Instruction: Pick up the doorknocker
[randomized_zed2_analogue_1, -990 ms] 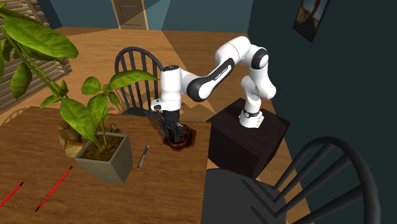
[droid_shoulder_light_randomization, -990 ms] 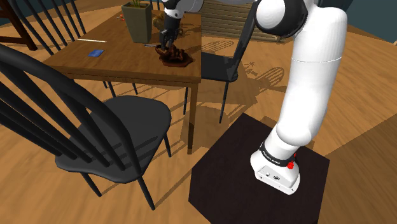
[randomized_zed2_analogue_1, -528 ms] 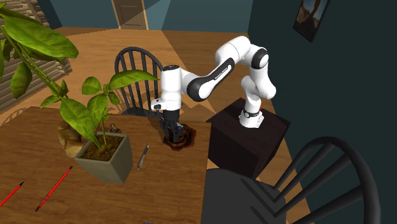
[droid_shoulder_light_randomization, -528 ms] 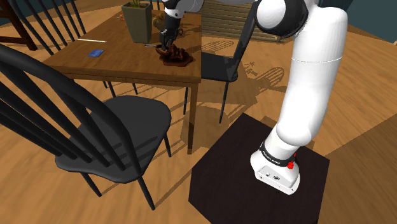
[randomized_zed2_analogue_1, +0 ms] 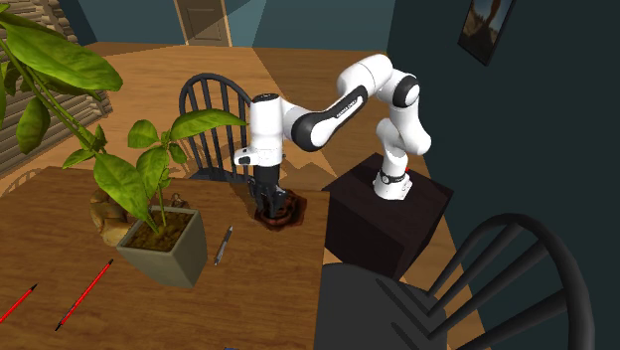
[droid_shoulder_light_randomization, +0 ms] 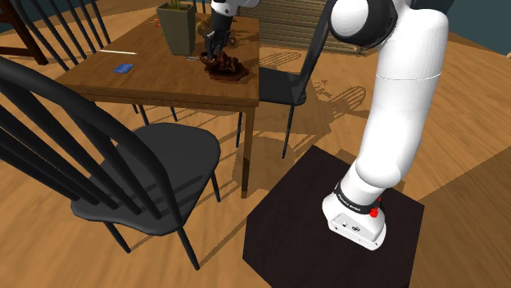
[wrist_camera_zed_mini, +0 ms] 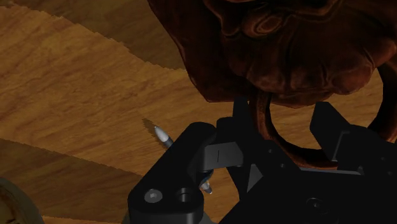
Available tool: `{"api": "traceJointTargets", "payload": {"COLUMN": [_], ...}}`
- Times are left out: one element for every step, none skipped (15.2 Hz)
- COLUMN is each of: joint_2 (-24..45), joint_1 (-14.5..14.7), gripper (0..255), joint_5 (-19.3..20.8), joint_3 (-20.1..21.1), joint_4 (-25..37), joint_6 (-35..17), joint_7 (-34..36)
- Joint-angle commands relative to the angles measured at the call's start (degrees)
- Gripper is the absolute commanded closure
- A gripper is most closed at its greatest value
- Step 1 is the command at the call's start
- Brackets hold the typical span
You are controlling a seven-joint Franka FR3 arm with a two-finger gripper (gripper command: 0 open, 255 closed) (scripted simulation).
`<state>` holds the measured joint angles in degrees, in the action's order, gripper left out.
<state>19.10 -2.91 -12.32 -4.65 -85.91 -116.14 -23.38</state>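
The doorknocker [droid_shoulder_light_randomization: 226, 68] is a dark reddish-brown carved piece with a ring, near the wooden table's [droid_shoulder_light_randomization: 147, 82] corner closest to the arm. My black gripper [droid_shoulder_light_randomization: 215, 56] comes down on it from above. In the second exterior view the gripper [randomized_zed2_analogue_1: 266, 201] stands upright over the doorknocker [randomized_zed2_analogue_1: 281, 213]. In the wrist view the carved face [wrist_camera_zed_mini: 286, 44] hangs just beyond the fingers [wrist_camera_zed_mini: 243, 121], and its ring [wrist_camera_zed_mini: 266, 130] runs between them, clasped. The gripper [wrist_camera_zed_mini: 286, 130] is shut on it, and the piece looks slightly raised off the tabletop.
A potted plant [randomized_zed2_analogue_1: 164, 244] stands on the table beside a pen [randomized_zed2_analogue_1: 224, 244] and red pencils [randomized_zed2_analogue_1: 84, 293]. A blue card [droid_shoulder_light_randomization: 124, 68] lies farther along. Black spindle chairs [droid_shoulder_light_randomization: 123, 164] [randomized_zed2_analogue_1: 214, 114] flank the table. The dark stand [droid_shoulder_light_randomization: 327, 237] sits at the shoulder view's lower right.
The gripper has risen a little with the doorknocker in it; the piece sits higher over the tabletop than a second ago.
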Motion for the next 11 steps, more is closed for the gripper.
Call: {"api": "traceJointTargets", "payload": {"joint_2": [-0.06, -0.08, -0.08, -0.07, -0.04, 0.0, 0.06, 0.13, 0.23, 0.23, 0.24], "joint_1": [0.02, 0.0, -0.02, -0.04, -0.07, -0.1, -0.12, -0.15, -0.19, -0.19, -0.19], "gripper": [255, 255, 255, 255, 255, 255, 255, 255, 255, 255, 255], "joint_5": [0.16, 0.22, 0.27, 0.32, 0.37, 0.42, 0.46, 0.5, 0.54, 0.55, 0.55], "joint_3": [-0.02, -0.04, -0.05, -0.07, -0.09, -0.1, -0.11, -0.12, -0.14, -0.14, -0.14], "joint_4": [1.58, 2.32, 3.08, 3.86, 4.67, 5.49, 6.35, 7.23, 8.13, 8.24, 8.26], "joint_6": [1.58, 2.33, 3.08, 3.84, 4.61, 5.39, 6.17, 6.96, 7.77, 7.88, 7.88], "joint_7": [0.38, 0.51, 0.65, 0.78, 0.91, 1.05, 1.18, 1.31, 1.44, 1.46, 1.46]}}
